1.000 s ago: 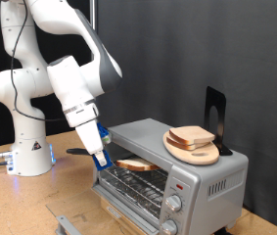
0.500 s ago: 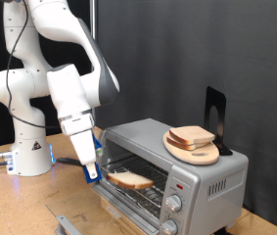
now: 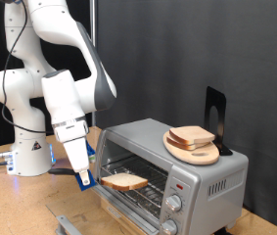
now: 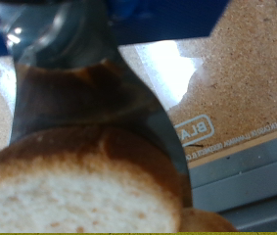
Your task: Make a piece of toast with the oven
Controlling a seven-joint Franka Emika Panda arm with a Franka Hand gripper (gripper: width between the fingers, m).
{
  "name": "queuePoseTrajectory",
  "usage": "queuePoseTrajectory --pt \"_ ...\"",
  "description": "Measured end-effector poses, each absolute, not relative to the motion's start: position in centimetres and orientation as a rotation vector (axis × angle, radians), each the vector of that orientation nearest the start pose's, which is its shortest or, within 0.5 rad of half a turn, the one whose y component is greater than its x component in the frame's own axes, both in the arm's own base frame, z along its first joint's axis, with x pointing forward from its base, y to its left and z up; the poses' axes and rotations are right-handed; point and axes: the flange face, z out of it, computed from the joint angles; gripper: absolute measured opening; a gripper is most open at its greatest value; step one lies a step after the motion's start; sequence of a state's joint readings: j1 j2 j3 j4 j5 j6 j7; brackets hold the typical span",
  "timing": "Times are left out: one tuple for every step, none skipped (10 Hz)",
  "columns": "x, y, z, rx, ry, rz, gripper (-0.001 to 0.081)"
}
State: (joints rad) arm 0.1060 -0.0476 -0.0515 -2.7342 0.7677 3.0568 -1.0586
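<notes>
The oven (image 3: 212,177) stands at the exterior view's right with its door dropped open. My gripper (image 3: 84,177) hangs in front of the opening, to its left, and is shut on the handle of a spatula that carries the piece of toast (image 3: 128,181). That slice lies flat at the mouth of the oven, just over the wire rack. In the wrist view the toast (image 4: 69,191) fills the lower part of the picture, pale face and brown crust, lying on the dark spatula blade.
On the oven's top sits a round light-wood board (image 3: 193,153) with two more bread slices (image 3: 192,136), and a black stand (image 3: 214,110) behind it. The open door (image 3: 69,221) juts out low over the wooden table. The arm's base (image 3: 25,149) stands at left.
My gripper has moved left and down, away from the oven's opening, and the toast has come with it from deeper inside to the mouth.
</notes>
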Motion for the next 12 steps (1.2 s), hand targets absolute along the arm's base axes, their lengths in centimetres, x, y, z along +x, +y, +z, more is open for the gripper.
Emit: queuePoseTrajectory --pt "41.3 -3.4 26.6 -3.018 -0.547 -0.614 0.0359" --pt "41.4 -3.6 26.6 -3.019 -0.556 -0.604 0.0359" --pt "41.6 -3.7 26.5 -3.024 -0.550 -0.571 0.0359" --pt "41.7 -3.8 26.5 -3.032 -0.531 -0.541 0.0359" --pt "41.8 -3.7 26.6 -3.037 -0.519 -0.521 0.0359" --pt "41.9 -3.6 26.8 -3.040 -0.507 -0.520 0.0359" --pt "42.0 -3.6 26.9 -3.039 -0.506 -0.523 0.0359" --pt "42.1 -3.5 27.0 -3.037 -0.507 -0.523 0.0359" --pt "42.1 -3.5 27.1 -3.038 -0.525 -0.519 0.0359" --pt "42.2 -3.5 27.3 -3.038 -0.531 -0.523 0.0358" --pt "42.2 -3.4 27.5 -3.037 -0.537 -0.532 0.0358" --pt "42.3 -3.3 27.9 -3.035 -0.542 -0.544 0.0358"
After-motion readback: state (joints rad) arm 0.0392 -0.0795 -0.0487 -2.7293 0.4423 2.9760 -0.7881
